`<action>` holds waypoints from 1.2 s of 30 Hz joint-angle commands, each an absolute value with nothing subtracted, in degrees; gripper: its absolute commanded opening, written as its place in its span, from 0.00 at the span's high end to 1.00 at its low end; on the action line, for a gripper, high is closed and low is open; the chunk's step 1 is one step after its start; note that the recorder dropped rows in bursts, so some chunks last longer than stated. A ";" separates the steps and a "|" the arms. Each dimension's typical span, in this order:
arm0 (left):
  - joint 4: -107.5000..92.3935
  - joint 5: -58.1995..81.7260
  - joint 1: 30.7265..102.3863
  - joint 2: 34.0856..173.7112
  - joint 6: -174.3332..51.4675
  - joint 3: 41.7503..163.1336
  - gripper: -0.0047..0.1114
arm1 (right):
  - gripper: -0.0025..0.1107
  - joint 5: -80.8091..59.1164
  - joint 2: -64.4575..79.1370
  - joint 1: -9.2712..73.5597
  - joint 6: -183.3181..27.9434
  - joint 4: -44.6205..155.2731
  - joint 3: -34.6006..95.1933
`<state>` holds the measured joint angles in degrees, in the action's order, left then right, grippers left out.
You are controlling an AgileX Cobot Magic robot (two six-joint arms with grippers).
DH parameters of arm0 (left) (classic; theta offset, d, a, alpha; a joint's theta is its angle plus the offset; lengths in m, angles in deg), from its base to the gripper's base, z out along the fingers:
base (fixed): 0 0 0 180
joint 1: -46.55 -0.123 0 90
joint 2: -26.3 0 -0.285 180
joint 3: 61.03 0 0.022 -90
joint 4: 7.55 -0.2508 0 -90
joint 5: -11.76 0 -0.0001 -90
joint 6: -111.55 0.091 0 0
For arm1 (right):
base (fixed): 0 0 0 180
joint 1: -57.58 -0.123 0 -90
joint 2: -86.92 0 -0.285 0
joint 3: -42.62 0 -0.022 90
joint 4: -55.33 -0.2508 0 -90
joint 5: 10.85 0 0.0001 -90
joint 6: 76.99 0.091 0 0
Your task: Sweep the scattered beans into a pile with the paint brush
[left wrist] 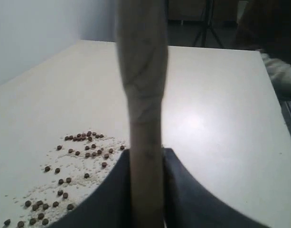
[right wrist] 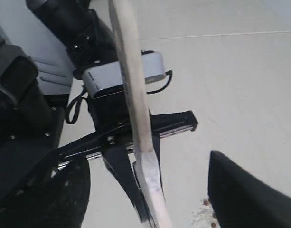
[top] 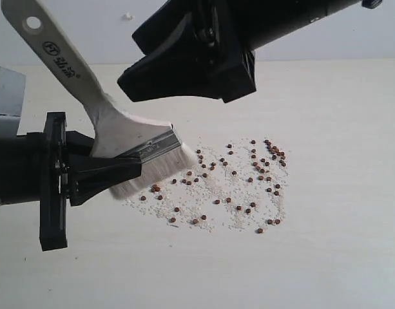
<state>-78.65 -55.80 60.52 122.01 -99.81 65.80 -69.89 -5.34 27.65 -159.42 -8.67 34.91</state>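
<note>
The left tool [top: 116, 162] grips the brush [top: 110, 125] by its neck; beans [top: 249, 177] lie scattered just past its bristles [top: 162, 170]. The right tool [top: 181, 80] gapes above, empty. Best to keep the bristles flat on the counter [top: 326, 264] and use short inward strokes.

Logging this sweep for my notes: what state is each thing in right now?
Wide cream-handled paint brush: tilted, bristles in the air well above the pale table.
Tiny reddish-brown round beans: scattered, not yet piled.
Left black claw: shut on the paint brush.
Right black claw: open, holding nothing.

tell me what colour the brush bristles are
The bristles are whitish, best seen in the exterior view.
</note>
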 commanded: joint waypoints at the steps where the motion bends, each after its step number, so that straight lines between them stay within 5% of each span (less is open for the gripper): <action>1: -81.77 -57.63 60.80 121.84 -102.68 67.27 0.96 | 0.41 -77.82 -9.19 27.59 -159.13 -10.49 37.46; 36: -80.66 -57.35 60.80 121.84 -101.70 67.27 0.96 | 0.41 -74.49 -17.43 23.54 -171.85 -26.30 37.77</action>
